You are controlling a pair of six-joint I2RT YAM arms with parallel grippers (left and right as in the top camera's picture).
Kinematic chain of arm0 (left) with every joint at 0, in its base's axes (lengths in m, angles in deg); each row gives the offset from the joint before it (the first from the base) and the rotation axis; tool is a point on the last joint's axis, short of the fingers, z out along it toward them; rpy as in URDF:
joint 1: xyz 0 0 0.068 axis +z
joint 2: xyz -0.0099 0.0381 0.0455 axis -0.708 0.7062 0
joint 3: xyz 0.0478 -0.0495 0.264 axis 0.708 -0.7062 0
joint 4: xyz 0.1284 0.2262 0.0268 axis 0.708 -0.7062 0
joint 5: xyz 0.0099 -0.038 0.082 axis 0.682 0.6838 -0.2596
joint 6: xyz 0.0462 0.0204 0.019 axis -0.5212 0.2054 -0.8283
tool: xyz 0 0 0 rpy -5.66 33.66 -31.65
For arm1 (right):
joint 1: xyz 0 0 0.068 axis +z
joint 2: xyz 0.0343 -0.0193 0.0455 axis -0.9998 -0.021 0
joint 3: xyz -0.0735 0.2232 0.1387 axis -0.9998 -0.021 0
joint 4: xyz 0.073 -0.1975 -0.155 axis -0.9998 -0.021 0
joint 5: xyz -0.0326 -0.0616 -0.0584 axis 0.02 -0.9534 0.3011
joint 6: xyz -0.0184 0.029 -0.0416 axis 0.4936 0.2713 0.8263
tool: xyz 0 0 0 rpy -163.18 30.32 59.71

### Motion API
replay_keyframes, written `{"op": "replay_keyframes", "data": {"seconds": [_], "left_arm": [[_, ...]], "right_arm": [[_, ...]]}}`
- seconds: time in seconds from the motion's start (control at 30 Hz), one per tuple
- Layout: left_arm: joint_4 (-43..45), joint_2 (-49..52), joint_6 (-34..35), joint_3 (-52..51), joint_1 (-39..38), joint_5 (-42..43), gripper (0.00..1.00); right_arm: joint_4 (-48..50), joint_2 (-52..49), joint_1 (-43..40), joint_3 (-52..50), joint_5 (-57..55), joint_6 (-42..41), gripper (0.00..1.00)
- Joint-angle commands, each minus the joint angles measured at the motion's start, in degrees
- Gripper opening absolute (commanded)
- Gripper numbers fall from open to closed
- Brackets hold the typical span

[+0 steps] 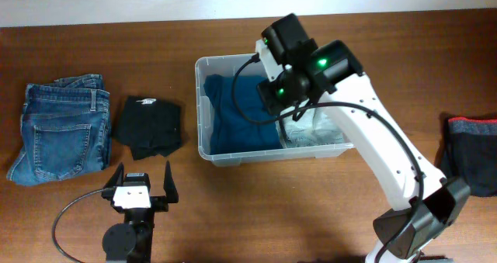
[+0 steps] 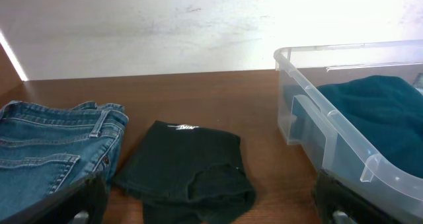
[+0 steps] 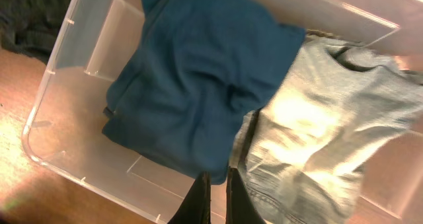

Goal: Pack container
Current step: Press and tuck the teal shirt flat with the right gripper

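Overhead: right arm (image 1: 373, 139) covers the container (image 1: 200, 115)'s back-right corner and most of the grey garment (image 1: 311, 133). The right gripper (image 3: 217, 183) is hidden under its own wrist there. Dark garment (image 1: 474, 158) is cut off by the right edge.
Left wrist: jeans (image 2: 46, 151) and container are cropped at the frame sides. White logo (image 2: 183, 126) on the black garment (image 2: 192, 171) is too small to read.
Right wrist: gripper fingers are cropped at the bottom. Can't tell if they pinch cloth.
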Motion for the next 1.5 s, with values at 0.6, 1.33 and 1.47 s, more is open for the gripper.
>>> {"op": "replay_keyframes", "data": {"seconds": [0.6,1.33,1.47], "left_arm": [[0.2,-0.4,-0.9,-0.4,0.3,0.8,0.99],[0.2,-0.4,-0.9,-0.4,0.3,0.8,1.00],[0.2,-0.4,-0.9,-0.4,0.3,0.8,1.00]], "right_arm": [[38.3,-0.7,0.5,-41.9,-2.4,-0.2,0.07],[45.9,-4.0,-2.2,-39.4,2.7,-3.2,0.05],[36.0,-2.4,-2.2,-29.0,2.7,-3.0,0.05]]}}
